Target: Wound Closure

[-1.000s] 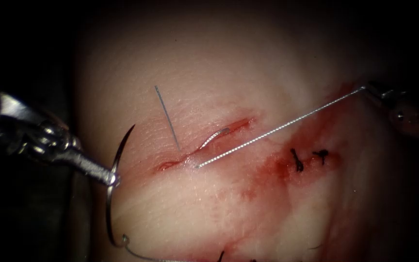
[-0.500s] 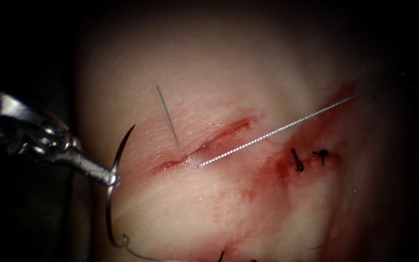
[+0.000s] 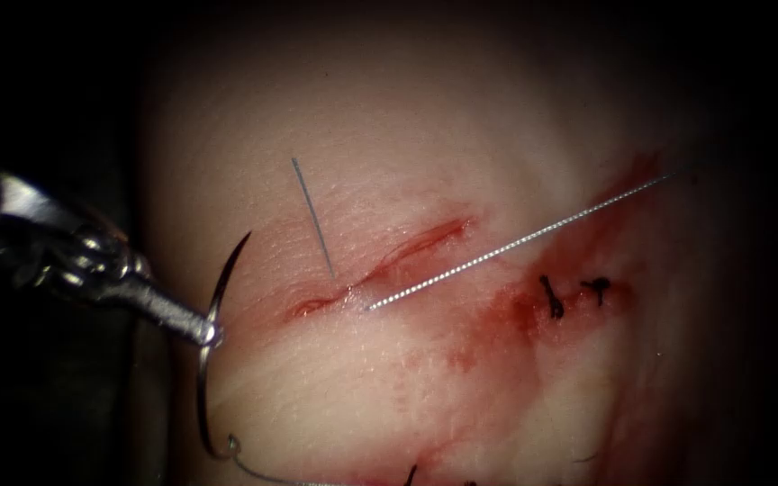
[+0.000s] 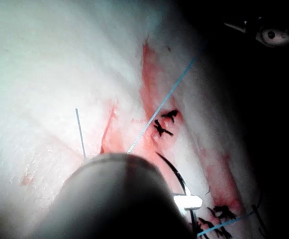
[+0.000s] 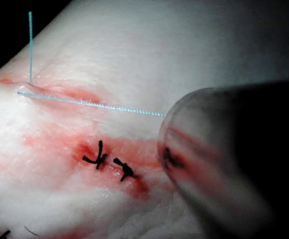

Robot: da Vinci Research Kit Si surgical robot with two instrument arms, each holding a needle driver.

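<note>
My left tool [image 3: 212,335] is left of the cut [image 3: 389,261], its jaws shut on the curved needle [image 3: 202,396] near mid-curve. The whole needle is outside the tissue [image 3: 389,117], tip up. In the left wrist view the needle [image 4: 176,174] arcs past my left shaft [image 4: 119,199]. A taut thread [image 3: 515,243] leaves the cut and runs up to the right. It reaches the right tool [image 5: 224,164], which holds it. A short thread tail [image 3: 312,216] stands up from the cut's left edge.
Two dark knots [image 3: 551,297] of earlier stitches sit right of the cut in red fluid [image 3: 497,315]. More dark thread ends [image 3: 411,472] lie at the tissue's near edge. Thread from the needle's rear end [image 3: 263,475] trails along there.
The right tool has drawn back to the right, out of the lit area. The slack loop of thread lying in the cut has been pulled out. The left tool and needle have stayed still.
</note>
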